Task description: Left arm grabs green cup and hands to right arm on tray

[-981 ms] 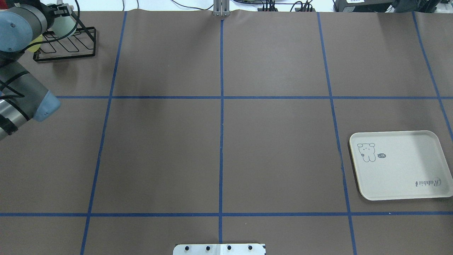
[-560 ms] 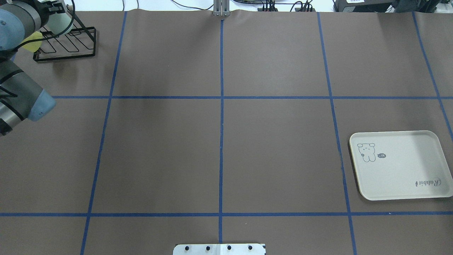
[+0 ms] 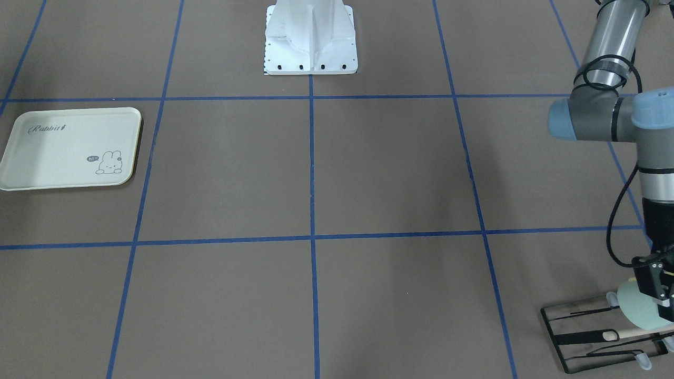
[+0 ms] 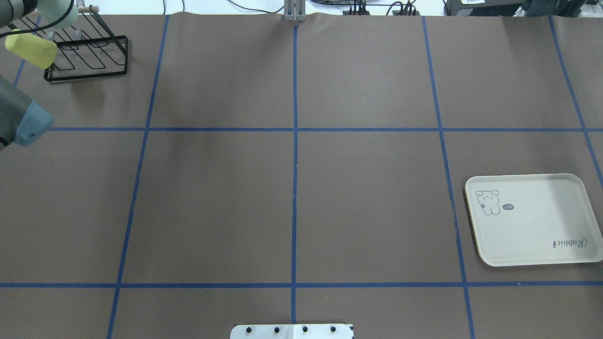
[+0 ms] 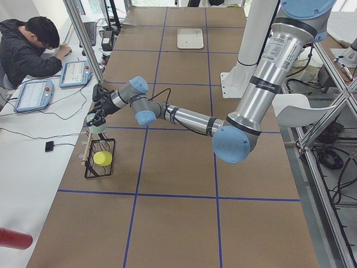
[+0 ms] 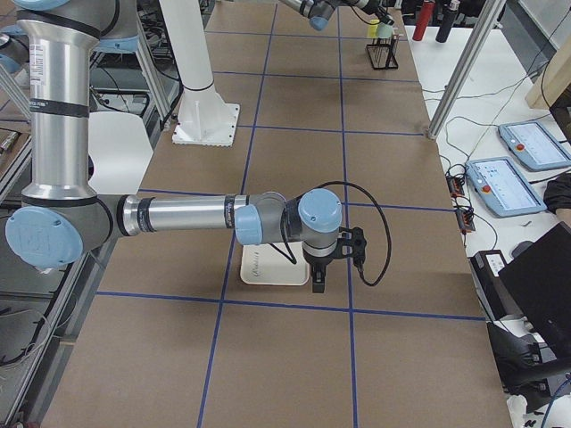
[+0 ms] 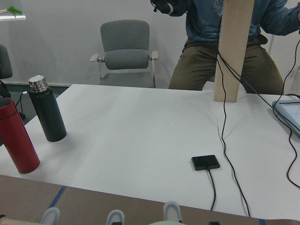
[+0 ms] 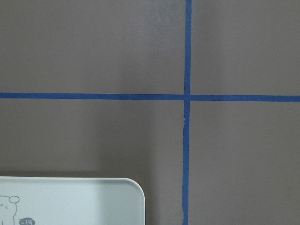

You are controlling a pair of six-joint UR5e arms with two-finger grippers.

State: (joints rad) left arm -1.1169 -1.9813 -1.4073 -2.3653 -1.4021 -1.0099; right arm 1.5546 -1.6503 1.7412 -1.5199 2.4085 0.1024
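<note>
At the table's 10 o'clock corner in the overhead view, the left gripper (image 3: 658,292) clamps the green cup (image 3: 637,313) above the wire rack (image 3: 579,337). The tray (image 4: 532,235) lies at 4 o'clock. Right gripper (image 6: 318,278) near the tray: aperture cannot be told.

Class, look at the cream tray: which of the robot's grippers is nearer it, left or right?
Right. The right gripper hangs beside the edge of the tray; the left gripper is across the table at the wire rack, closed on the green cup.
</note>
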